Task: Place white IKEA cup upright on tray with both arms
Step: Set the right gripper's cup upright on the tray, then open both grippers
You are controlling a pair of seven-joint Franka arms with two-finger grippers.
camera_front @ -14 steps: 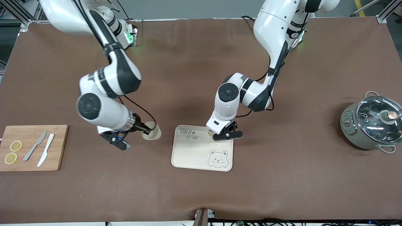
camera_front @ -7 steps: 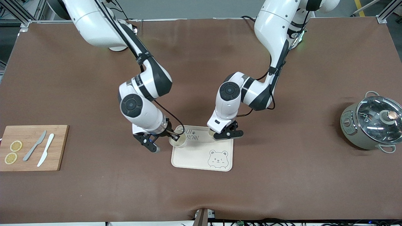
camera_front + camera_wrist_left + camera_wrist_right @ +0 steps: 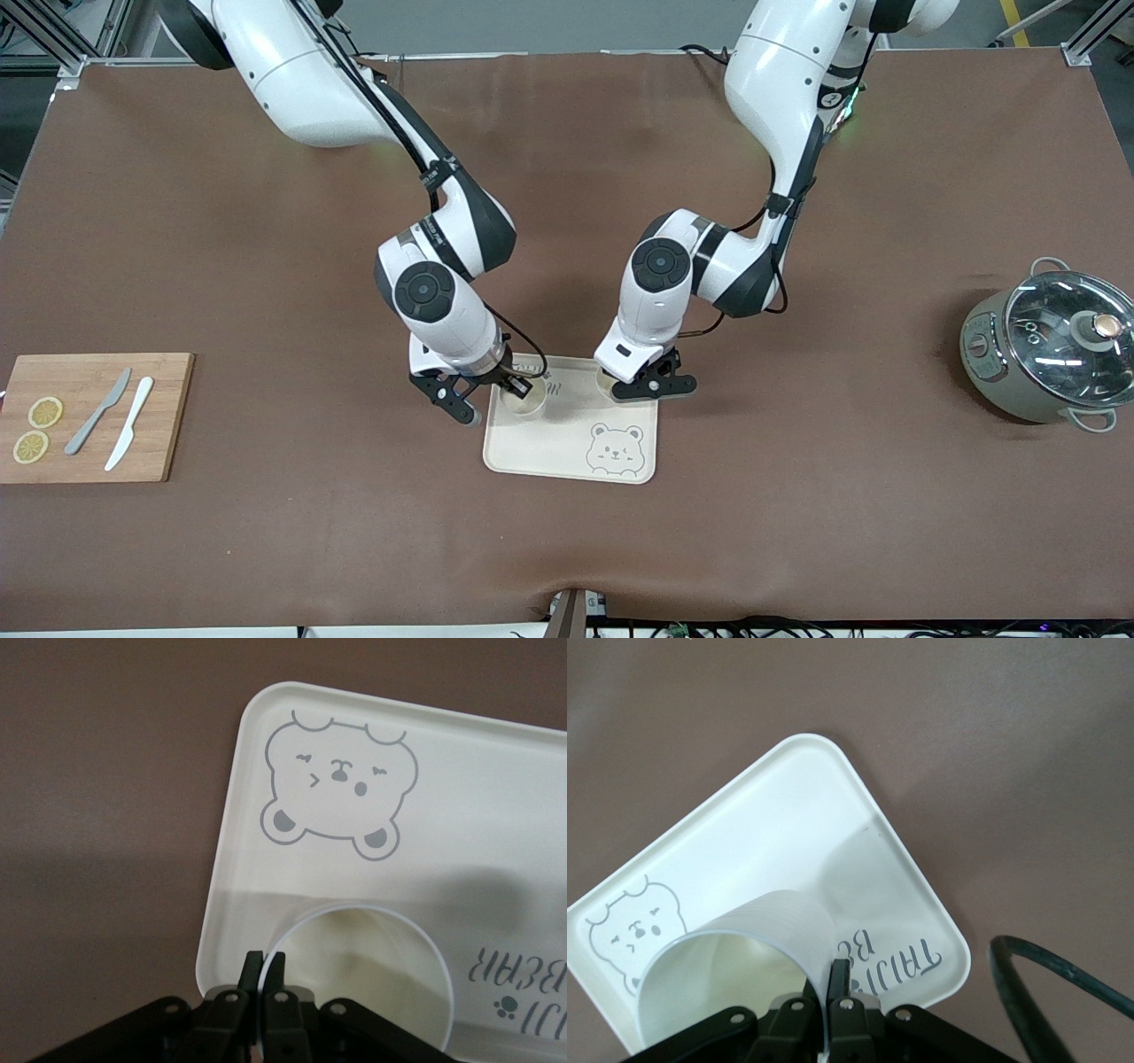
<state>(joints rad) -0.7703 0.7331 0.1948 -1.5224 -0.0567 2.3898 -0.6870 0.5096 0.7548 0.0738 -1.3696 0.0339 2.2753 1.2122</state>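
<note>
The cream bear tray [image 3: 567,446] lies in the middle of the table. My right gripper [image 3: 517,387] is shut on the rim of a white cup [image 3: 524,406], which is upright over the tray's corner toward the right arm's end. The right wrist view shows its fingers [image 3: 836,977] pinching the cup wall [image 3: 735,979] over the tray [image 3: 771,824]. My left gripper [image 3: 622,383] is shut on the rim of a second white cup [image 3: 605,381], upright at the tray's edge farther from the front camera. The left wrist view shows this grip [image 3: 264,964], the cup [image 3: 372,979] and the tray [image 3: 496,815].
A wooden cutting board [image 3: 89,447] with two knives and two lemon slices lies toward the right arm's end. A grey pot with a glass lid [image 3: 1050,346] stands toward the left arm's end.
My right arm carried its cup from the bare table toward the right arm's end over onto the tray. My left gripper shifted slightly with its cup.
</note>
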